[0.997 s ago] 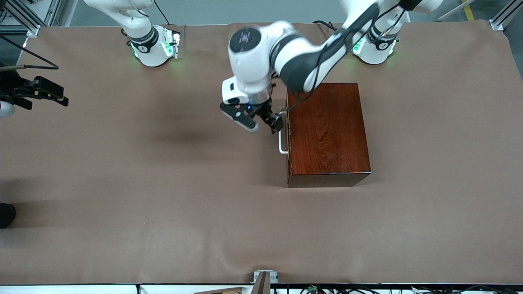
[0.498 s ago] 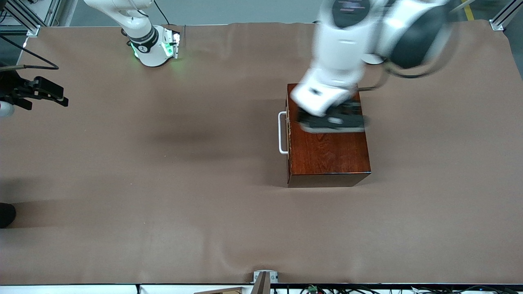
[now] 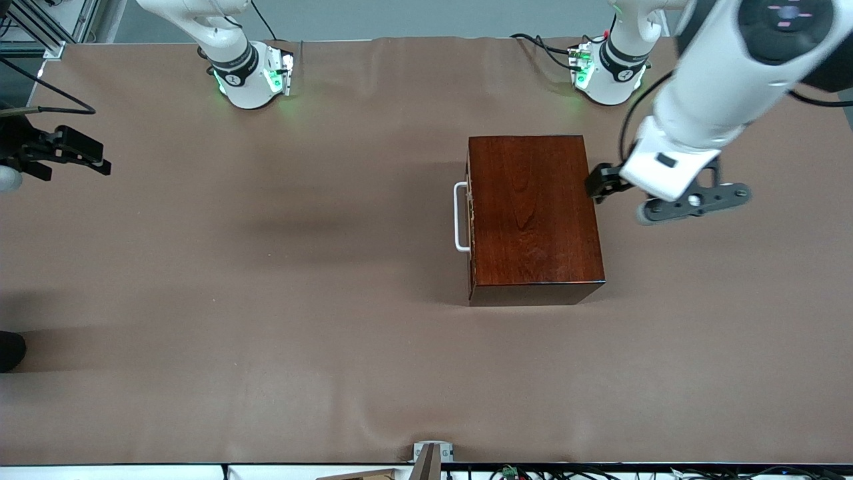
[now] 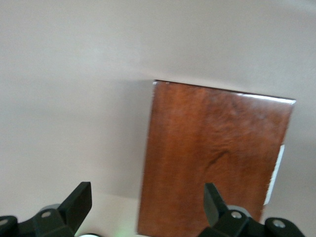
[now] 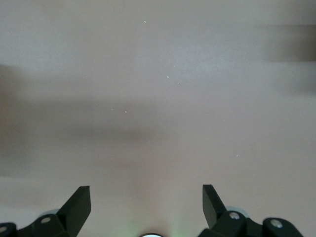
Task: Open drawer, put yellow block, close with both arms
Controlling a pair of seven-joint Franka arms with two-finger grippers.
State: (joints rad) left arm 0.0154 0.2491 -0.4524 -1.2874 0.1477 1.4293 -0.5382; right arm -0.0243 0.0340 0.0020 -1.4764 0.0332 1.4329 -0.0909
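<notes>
**Reader:** What does the table look like, and where is the drawer?

**Describer:** A brown cloth-covered table (image 3: 266, 333) fills the front view. A glossy reddish-brown wooden box (image 3: 535, 213) sits on it, toward the left arm's end of the table and nearer to the front camera than the left arm's green-lit base (image 3: 608, 73). The drawer (image 3: 470, 220) is pushed in flush with the box, on the side facing the right arm's end of the table. Its white loop handle (image 3: 459, 217) sticks out from that face. The yellow block shows in none of the views.

**Reader:** Where is the left gripper?

**Describer:** The left gripper (image 3: 660, 193) hangs in the air over the bare table just beside the box, on the side away from the handle. One black finger (image 3: 603, 181) shows close by the box's upper edge. In the left wrist view the left gripper (image 4: 148, 202) has its two fingertips (image 4: 79, 200) spread wide with nothing between them, and the box top (image 4: 212, 163) lies below.

**Reader:** And the right one?

**Describer:** The right gripper (image 3: 60, 153) waits at the edge of the front view, at the right arm's end of the table, well apart from the box. The right wrist view shows the right gripper (image 5: 146, 200) with its fingertips (image 5: 78, 200) wide apart and empty, over plain cloth (image 5: 158, 98).
</notes>
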